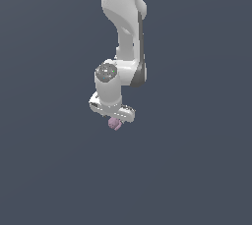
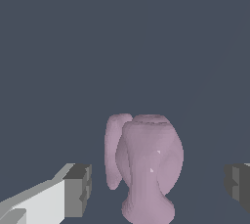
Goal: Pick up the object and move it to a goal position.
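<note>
The object point(image 1: 114, 124) is a small lumpy mauve-pink blob on the dark grey floor. In the exterior view it peeks out just under the white hand of my gripper point(image 1: 116, 120). In the wrist view the object point(image 2: 146, 162) sits between the two dark finger pads. My gripper point(image 2: 158, 189) is open around it. One pad point(image 2: 78, 189) and the other pad point(image 2: 239, 186) each stand apart from the blob, with floor showing in both gaps.
The white arm point(image 1: 123, 17) comes down from the top of the exterior view. A plain dark grey floor point(image 1: 197, 170) surrounds the object on every side.
</note>
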Available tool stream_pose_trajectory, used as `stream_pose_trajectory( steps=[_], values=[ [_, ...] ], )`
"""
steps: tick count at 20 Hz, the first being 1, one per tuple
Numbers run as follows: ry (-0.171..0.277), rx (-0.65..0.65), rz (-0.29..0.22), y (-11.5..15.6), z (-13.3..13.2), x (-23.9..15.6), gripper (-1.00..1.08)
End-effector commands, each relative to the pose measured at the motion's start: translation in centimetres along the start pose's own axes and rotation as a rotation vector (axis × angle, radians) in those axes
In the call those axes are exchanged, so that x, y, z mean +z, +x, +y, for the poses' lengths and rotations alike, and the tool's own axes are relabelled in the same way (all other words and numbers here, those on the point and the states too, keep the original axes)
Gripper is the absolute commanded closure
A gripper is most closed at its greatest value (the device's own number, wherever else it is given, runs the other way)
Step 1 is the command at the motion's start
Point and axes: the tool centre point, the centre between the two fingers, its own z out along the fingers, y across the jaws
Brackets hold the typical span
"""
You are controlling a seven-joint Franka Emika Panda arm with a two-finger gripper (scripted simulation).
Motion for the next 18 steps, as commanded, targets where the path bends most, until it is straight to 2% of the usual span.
stream_pose_trajectory(
  steps=[1, 9, 10, 18],
  values=[
    [0.0, 0.002, -0.001, -0.1, 0.1, 1.3, -0.92],
    [0.0, 0.004, 0.0, 0.0, 0.0, 3.2, -0.92],
    [0.0, 0.004, 0.0, 0.0, 0.0, 3.2, 1.08],
    [0.0, 0.004, 0.0, 0.0, 0.0, 3.2, 1.08]
  ],
)
